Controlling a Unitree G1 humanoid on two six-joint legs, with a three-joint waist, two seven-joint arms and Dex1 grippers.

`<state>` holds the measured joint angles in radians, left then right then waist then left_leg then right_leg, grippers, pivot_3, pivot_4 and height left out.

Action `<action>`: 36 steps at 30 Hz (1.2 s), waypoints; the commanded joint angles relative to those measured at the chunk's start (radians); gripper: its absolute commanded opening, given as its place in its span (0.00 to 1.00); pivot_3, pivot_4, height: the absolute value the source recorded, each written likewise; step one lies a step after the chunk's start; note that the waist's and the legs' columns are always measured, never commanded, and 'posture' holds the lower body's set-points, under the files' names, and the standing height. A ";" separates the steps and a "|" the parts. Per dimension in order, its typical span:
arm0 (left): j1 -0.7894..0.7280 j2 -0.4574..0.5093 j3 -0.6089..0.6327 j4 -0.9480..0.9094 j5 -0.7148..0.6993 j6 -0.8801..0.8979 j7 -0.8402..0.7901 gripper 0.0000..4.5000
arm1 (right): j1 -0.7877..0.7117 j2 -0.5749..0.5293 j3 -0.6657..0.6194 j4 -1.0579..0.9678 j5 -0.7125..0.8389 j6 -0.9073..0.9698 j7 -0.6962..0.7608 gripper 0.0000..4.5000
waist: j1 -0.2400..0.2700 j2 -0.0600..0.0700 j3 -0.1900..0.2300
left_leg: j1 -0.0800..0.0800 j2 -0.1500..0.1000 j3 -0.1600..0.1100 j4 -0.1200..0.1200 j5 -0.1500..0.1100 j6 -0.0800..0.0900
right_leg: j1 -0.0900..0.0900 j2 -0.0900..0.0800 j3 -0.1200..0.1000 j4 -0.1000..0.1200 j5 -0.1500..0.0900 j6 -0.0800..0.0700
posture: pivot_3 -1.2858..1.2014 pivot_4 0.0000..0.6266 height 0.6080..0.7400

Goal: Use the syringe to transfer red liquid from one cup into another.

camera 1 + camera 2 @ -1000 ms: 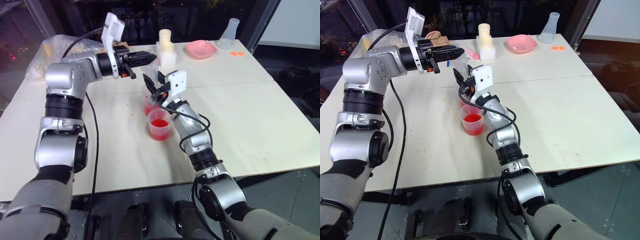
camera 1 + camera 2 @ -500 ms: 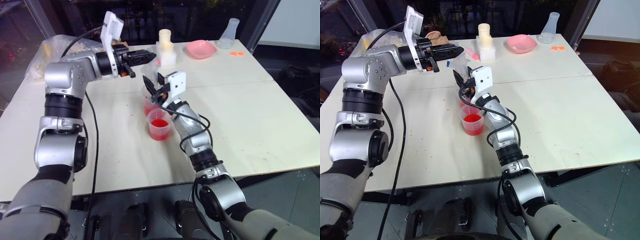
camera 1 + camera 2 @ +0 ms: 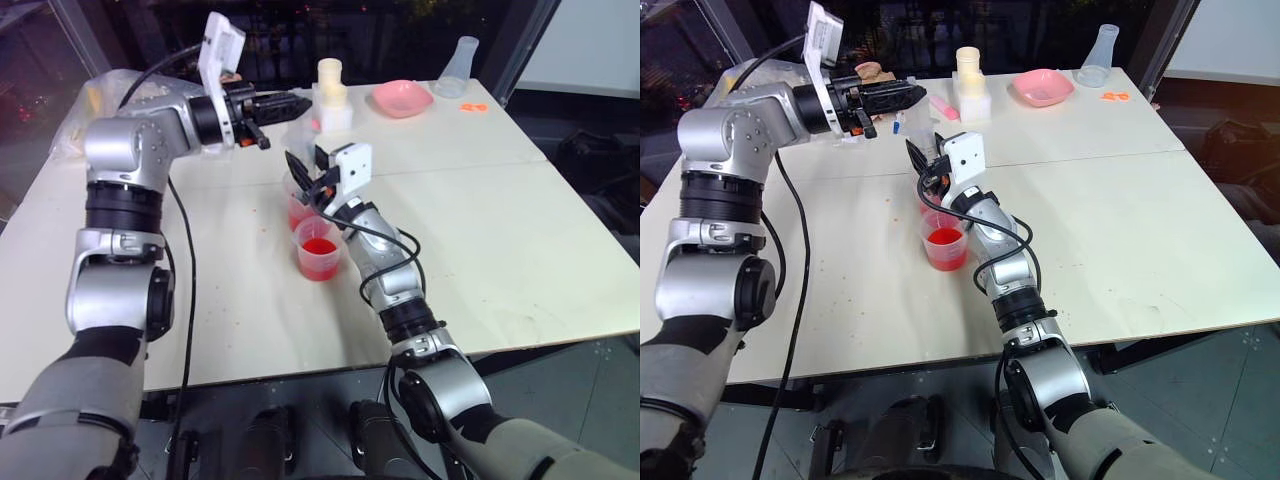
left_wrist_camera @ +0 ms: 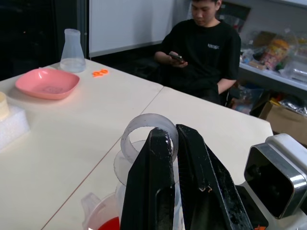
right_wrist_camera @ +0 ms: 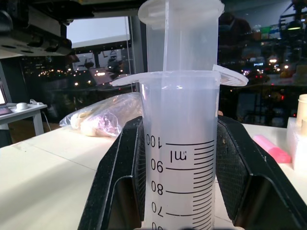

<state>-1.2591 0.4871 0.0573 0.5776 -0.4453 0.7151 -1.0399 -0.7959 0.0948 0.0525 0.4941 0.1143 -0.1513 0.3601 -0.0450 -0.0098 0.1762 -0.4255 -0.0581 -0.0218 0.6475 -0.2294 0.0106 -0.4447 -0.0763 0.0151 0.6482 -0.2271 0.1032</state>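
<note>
My right gripper [image 3: 306, 178] is shut on the barrel of the clear syringe [image 5: 180, 143], holding it upright over the two cups. The barrel's printed scale faces the right wrist view, and the white plunger [image 5: 178, 28] stands partly out of it. The syringe's tip is hidden. My left gripper [image 3: 298, 101] is shut, with its fingertips [image 4: 160, 136] at the plunger's round top [image 4: 139, 125]; I cannot tell whether they pinch it. The near cup [image 3: 318, 250] holds red liquid [image 3: 319, 247]. A second cup [image 3: 298, 212] with red liquid stands right behind it, under the syringe.
At the table's far side are a pink bowl [image 3: 402, 97], a clear flask [image 3: 458, 62], a cream cylinder on a white foam block [image 3: 331, 92] and a plastic bag [image 3: 108, 92]. A seated person [image 4: 204, 48] is beyond the table.
My left gripper has edged slightly up and away from the cups, still shut. The right gripper, the syringe barrel and both cups have stayed put.
</note>
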 commanded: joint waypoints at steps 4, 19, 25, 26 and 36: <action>-0.107 0.013 0.074 -0.038 -0.034 -0.075 0.006 0.00 | 0.026 0.019 0.072 0.017 -0.027 0.026 0.053 0.30 | 0.000 0.000 0.000 | 0.000 0.000 0.000 0.000 0.000 0.000 | 0.000 0.000 0.000 0.000 0.000 0.000 | 0.52 0.24 1.00; -0.063 0.012 0.051 -0.069 -0.023 -0.073 -0.009 0.00 | 0.026 0.014 0.070 0.009 -0.028 0.028 0.054 0.30 | 0.000 0.000 0.000 | 0.000 0.000 0.000 0.000 0.000 0.000 | 0.000 0.000 0.000 0.000 0.000 0.000 | 0.52 0.24 1.00; -0.043 0.013 0.044 -0.097 -0.029 -0.049 -0.013 0.39 | 0.024 0.011 0.065 -0.011 -0.025 0.032 0.053 0.30 | 0.000 0.000 0.000 | 0.000 0.000 0.000 0.000 0.000 0.000 | 0.000 0.000 0.000 0.000 0.000 0.000 | 0.52 0.24 1.00; -0.036 0.015 0.039 -0.106 -0.027 -0.053 -0.021 0.44 | 0.021 0.011 0.061 -0.015 -0.022 0.032 0.050 0.30 | 0.000 0.000 0.000 | 0.000 0.000 0.000 0.000 0.000 0.000 | 0.000 0.000 0.000 0.000 0.000 0.000 | 0.52 0.24 1.00; -0.013 0.015 0.041 -0.141 -0.028 -0.036 -0.023 0.49 | -0.007 0.004 0.041 -0.078 -0.008 0.058 0.034 0.30 | 0.000 0.000 0.000 | 0.000 0.000 0.000 0.000 0.000 0.000 | 0.000 0.000 0.000 0.000 0.000 0.000 | 0.52 0.24 1.00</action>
<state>-1.2440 0.4916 0.0616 0.4973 -0.4450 0.7075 -1.0623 -0.7862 0.0895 0.0561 0.4374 0.1136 -0.1062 0.3698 -0.0451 -0.0098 0.1762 -0.4255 -0.0581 -0.0219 0.6475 -0.2294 0.0106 -0.4448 -0.0764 0.0151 0.6483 -0.2271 0.1032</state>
